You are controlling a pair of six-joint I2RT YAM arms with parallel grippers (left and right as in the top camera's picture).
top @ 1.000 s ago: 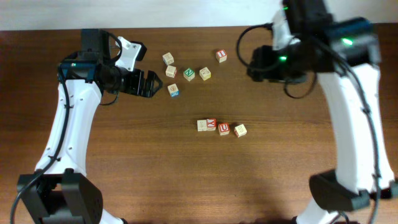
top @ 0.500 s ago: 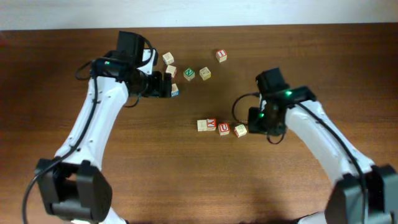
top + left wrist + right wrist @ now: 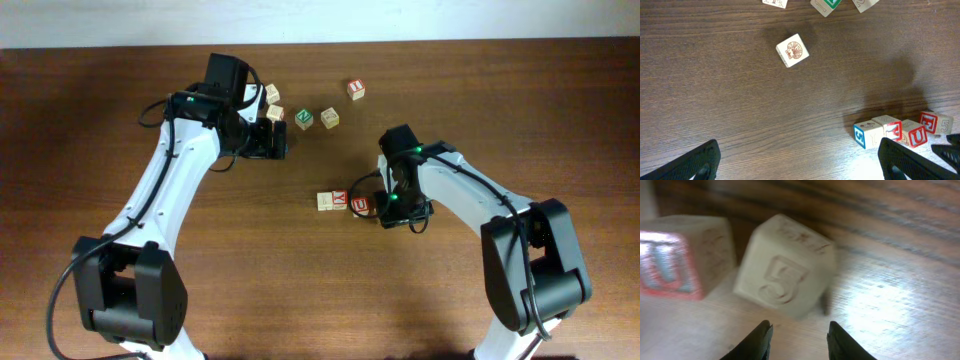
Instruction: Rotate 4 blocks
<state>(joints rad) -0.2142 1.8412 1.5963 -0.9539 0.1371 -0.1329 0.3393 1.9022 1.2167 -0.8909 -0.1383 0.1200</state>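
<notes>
The right arm (image 3: 470,190) folds low toward the middle of the tabletop (image 3: 250,290). The right gripper (image 3: 800,339) is narrowed but empty, its tips just short of the "5" block (image 3: 785,275) ending the four-block row (image 3: 340,200). The left gripper (image 3: 800,162) gapes wide near the far edge, and both arms have swung inward since a second ago.

Four little light-wood cubes sit in a line mid-surface. Seen from overhead, there's a pale-lettered one (image 3: 325,201) at one end, then a red "Y" (image 3: 340,199) and a red "U" (image 3: 360,205), packed close together. The last, an embossed pale "5" (image 3: 785,275), sits skewed right beside the "U".
</notes>
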